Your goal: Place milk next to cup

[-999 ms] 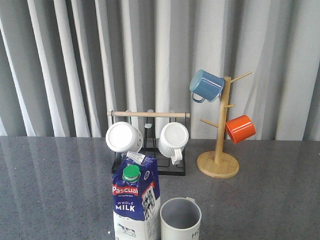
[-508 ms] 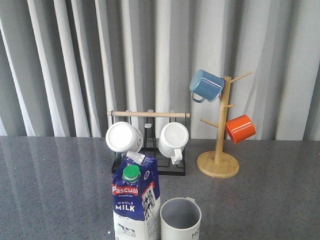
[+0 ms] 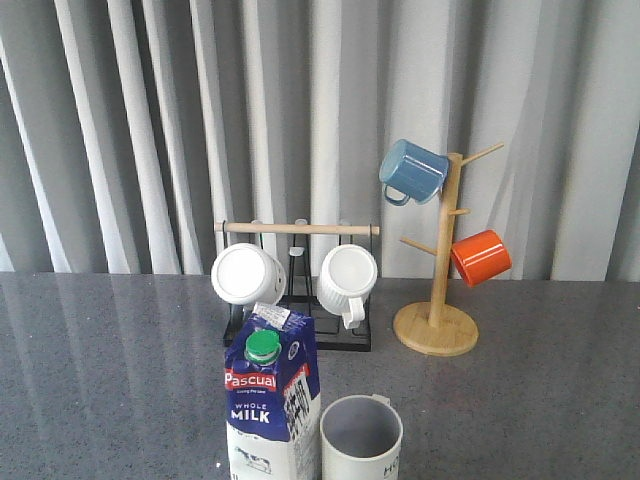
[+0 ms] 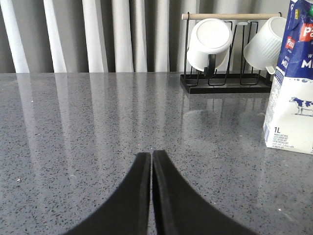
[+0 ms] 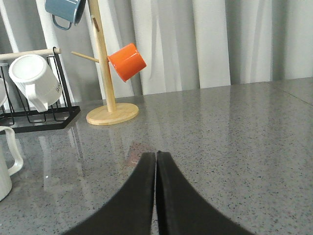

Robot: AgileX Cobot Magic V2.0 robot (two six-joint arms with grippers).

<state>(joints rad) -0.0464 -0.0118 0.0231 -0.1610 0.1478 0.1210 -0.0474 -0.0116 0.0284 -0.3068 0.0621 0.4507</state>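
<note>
The blue-and-white milk carton with a green cap stands upright near the table's front edge. The off-white cup with a grey inside stands right beside it on its right, almost touching. In the left wrist view the milk shows at the edge, well apart from my left gripper, which is shut and empty over bare table. In the right wrist view only the cup's handle side shows. My right gripper is shut on nothing, away from the cup. Neither gripper shows in the front view.
A black wire rack with a wooden bar holds two plain white mugs behind the milk. At the back right a wooden mug tree carries a blue mug and an orange mug. Grey curtains close off the back.
</note>
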